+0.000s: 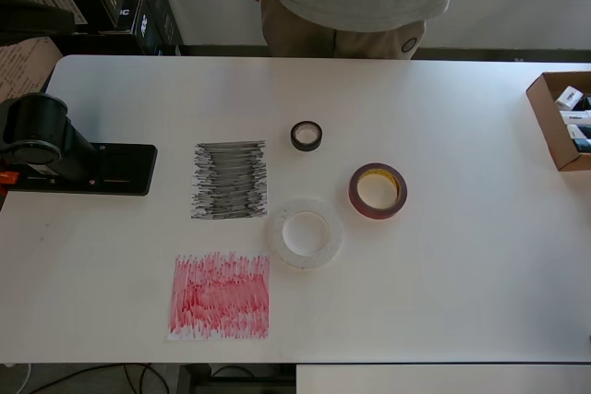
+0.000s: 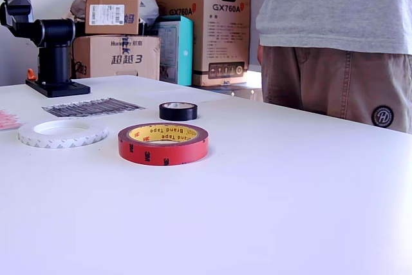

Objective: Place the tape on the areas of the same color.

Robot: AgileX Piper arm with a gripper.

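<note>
claw: out of view, state unknown | black tape (image 1: pixel 307 136): off black patch (image 1: pixel 230 180)

Robot arm (image 1: pixel 42 140): matte black throughout. Cylindrical joint housing with round cap, mounted on flat rectangular black base plate (image 1: pixel 115 169). Small orange fitting (image 2: pixel 30 74) at the base's edge.

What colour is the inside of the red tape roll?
Yellow, with red lettering on the red tape roll; clearest in the exterior view.
</note>
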